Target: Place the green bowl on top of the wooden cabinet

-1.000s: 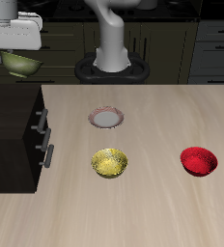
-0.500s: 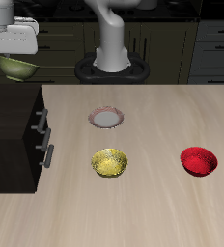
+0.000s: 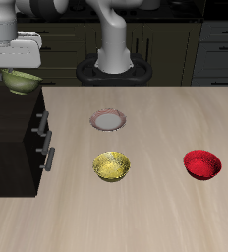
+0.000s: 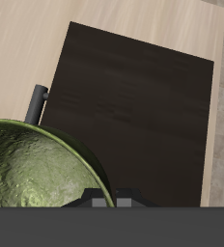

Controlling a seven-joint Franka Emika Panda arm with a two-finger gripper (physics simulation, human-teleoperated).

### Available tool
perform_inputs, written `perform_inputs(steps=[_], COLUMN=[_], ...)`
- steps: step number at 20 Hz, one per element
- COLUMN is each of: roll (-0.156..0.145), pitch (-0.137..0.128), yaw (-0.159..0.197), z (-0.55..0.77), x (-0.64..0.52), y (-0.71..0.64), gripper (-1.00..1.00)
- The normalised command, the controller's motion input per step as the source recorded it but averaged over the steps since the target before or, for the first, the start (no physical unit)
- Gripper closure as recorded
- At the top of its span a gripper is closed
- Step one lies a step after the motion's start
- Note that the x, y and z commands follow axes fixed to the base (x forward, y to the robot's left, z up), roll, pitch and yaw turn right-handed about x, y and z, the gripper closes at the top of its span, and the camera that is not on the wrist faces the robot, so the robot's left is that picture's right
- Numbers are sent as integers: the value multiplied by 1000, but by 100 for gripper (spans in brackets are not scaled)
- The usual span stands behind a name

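The green bowl [image 3: 21, 81] hangs just above the flat top of the wooden cabinet [image 3: 12, 128], near the cabinet's back edge. My gripper [image 3: 19, 70] is shut on the bowl's rim from above. In the wrist view the green bowl [image 4: 35, 179] fills the near field with its speckled inside showing, and the dark top of the wooden cabinet [image 4: 133, 96] lies below it. I cannot tell whether the bowl touches the cabinet top. A dark grey bar handle [image 4: 35, 102] sticks out at the cabinet's front.
On the light wood table stand a small white plate [image 3: 108, 120], a yellow-gold speckled bowl [image 3: 112, 165] nearer the front edge, and a glossy red bowl [image 3: 201, 163]. The robot's base [image 3: 114, 67] stands at the back.
My gripper has come down with the green bowl, closer to the cabinet's top. Nothing on the table has moved.
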Motion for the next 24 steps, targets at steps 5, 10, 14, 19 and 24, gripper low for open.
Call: perform_inputs(steps=[5, 10, 14, 19, 24], roll=[-4, -19, -72, -19, 2], pitch=[19, 11, 14, 4, 21], yaw=[3, 1, 19, 96, 16], z=[-145, -62, -116, -30, -20], x=[39, -21, 28, -34, 68], y=[17, -58, -33, 84, 117], gripper=[100, 100, 100, -100, -100])
